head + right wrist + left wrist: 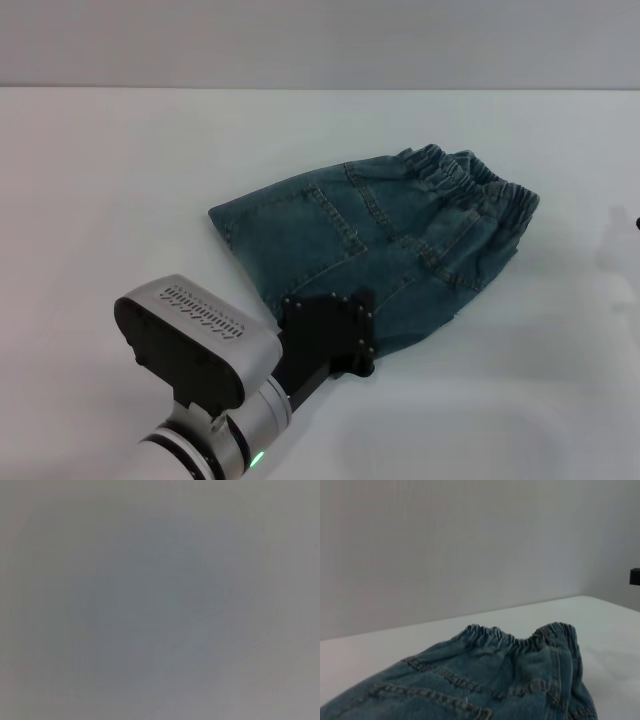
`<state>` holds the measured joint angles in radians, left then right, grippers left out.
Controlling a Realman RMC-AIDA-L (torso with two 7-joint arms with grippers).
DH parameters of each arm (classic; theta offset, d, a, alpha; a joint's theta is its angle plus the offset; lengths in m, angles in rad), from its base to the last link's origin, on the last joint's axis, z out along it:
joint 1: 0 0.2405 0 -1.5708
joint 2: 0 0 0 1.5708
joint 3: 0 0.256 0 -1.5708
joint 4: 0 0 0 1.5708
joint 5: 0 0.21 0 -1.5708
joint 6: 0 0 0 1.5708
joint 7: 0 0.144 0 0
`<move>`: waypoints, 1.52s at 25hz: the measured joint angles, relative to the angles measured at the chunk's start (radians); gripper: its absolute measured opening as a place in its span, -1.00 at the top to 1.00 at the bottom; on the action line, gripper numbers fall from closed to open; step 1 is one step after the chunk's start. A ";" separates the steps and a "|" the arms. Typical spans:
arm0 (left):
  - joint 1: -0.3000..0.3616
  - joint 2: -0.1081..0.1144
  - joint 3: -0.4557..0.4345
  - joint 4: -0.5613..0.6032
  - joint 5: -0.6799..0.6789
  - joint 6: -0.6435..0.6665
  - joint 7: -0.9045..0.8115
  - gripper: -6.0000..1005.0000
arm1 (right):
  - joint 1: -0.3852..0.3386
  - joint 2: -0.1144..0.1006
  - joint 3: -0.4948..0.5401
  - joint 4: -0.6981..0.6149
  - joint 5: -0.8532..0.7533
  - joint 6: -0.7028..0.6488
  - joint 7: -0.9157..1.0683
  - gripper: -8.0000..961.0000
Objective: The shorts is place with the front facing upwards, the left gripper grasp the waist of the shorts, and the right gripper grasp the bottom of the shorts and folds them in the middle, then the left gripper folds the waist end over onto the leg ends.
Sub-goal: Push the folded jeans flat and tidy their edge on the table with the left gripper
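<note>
Shorts (385, 250) made of blue-green denim lie folded on the white table (120, 170) in the head view, a bit right of the middle. The puckered waist of the shorts (480, 190) points to the far right. The rest of the cloth spreads wide toward the near left. Pocket stitching shows on the top layer. The left gripper (335, 335) comes in from the near left corner. Its black wedge body sits right at the near edge of the shorts and covers a bit of the cloth there. Behind it is a grey box and a silver wrist with a small green light. Its fingers are hidden under the black body, so I cannot tell if they are apart or together. The right gripper is not seen in this view.

From the left wrist view, the shorts (485, 685) fill the low part, very close. The gathered waist of the shorts (520, 637) makes two small humps at the far side of the cloth. Beyond it is the white table (610, 625) and a plain grey wall (470, 545). No fingers show.

From the right wrist view, all is a grey blur, and nothing can be made out.
</note>
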<state>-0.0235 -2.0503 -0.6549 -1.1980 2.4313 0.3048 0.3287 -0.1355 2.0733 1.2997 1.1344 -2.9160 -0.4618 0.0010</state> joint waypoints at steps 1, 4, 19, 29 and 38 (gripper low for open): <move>-0.002 -0.001 0.003 0.004 0.000 0.010 -0.001 0.89 | 0.002 0.000 -0.001 0.000 0.000 0.000 0.000 0.99; -0.002 -0.002 0.018 0.021 0.000 0.065 -0.003 0.99 | 0.003 0.000 -0.001 -0.001 0.000 0.000 -0.001 0.99; -0.091 -0.007 0.088 0.193 -0.001 0.192 -0.210 0.94 | 0.001 0.001 -0.002 0.003 0.000 0.003 -0.004 0.98; -0.173 -0.008 0.040 0.313 -0.004 0.213 -0.322 0.90 | -0.018 0.004 -0.008 0.027 0.000 0.006 -0.004 0.98; -0.271 -0.010 0.040 0.429 -0.001 0.259 -0.423 0.87 | -0.035 0.005 -0.012 0.051 0.003 0.007 -0.003 0.99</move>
<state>-0.2945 -2.0601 -0.6152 -0.7687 2.4301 0.5633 -0.0943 -0.1704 2.0786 1.2880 1.1858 -2.9132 -0.4544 -0.0022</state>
